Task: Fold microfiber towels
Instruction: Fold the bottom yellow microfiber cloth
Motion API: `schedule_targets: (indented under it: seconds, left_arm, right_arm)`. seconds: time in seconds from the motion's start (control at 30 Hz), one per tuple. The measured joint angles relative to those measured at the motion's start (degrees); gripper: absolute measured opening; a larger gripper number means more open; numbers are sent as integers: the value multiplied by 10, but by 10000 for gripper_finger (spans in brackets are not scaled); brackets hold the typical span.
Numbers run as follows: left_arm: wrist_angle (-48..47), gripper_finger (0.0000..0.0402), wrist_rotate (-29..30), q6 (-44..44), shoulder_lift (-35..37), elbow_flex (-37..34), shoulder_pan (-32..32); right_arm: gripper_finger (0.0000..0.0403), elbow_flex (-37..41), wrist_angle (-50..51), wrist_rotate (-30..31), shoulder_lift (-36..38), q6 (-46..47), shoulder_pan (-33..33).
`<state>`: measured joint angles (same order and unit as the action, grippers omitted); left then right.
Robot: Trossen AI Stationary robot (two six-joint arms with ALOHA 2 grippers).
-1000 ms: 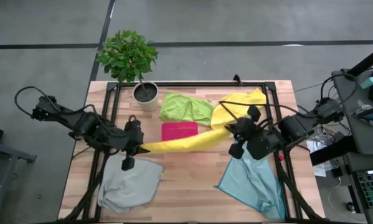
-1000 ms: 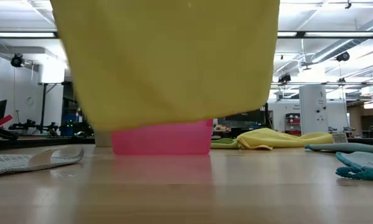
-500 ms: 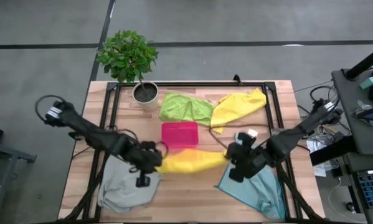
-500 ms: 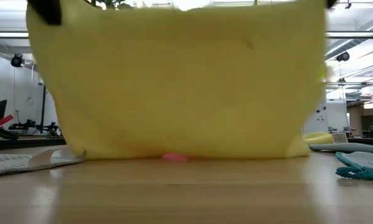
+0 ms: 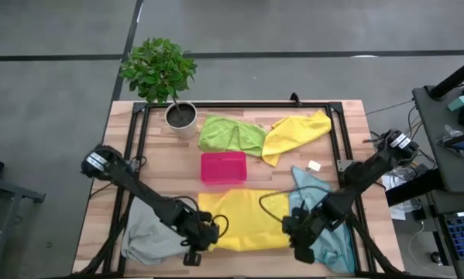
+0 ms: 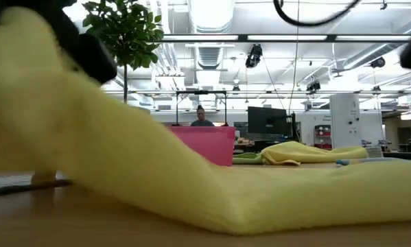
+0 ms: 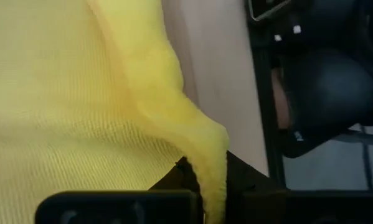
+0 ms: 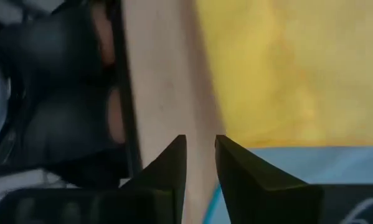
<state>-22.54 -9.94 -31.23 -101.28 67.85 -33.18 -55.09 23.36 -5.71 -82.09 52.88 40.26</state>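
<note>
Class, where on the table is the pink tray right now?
In the high view the pink tray sits near the table's middle, just below the lime green towel and directly above the spread yellow towel.

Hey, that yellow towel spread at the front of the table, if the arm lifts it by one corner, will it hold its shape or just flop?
Likely flop: the yellow towel lies slack, and its corner drapes limply where the left gripper pinches it. It probably weighs little, being thin woven cloth. Its edge overlaps the teal towel, so dragging it might tug that one along.
</note>
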Motion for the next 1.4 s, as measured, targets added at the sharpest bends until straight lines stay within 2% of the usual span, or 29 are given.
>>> schedule_targets:
  seconds: [0.17,0.27,0.43,0.67,0.83,1.1,1.4]
  left_arm:
    - [9,0,-8,-27,-24,0,-8]
    - [6,0,-9,-30,-24,0,-8]
    - [6,0,-9,-30,-18,0,-9]
    - [6,0,-8,-30,-18,-1,-10]
    - [6,0,-1,-31,-18,-4,-10]
    - [6,0,3,-31,-18,-6,-9]
    - [6,0,4,-30,-18,-7,-9]
  right_arm:
    - [58,4,-34,8,-41,-3,9]
    - [67,2,-26,12,-71,-17,9]
    - [112,-3,-21,37,-88,-42,5]
    - [183,2,69,143,-76,-36,2]
    - [204,26,32,154,-78,-36,1]
    - [186,63,-65,142,-79,-43,1]
    - [126,66,-93,128,-80,-61,1]
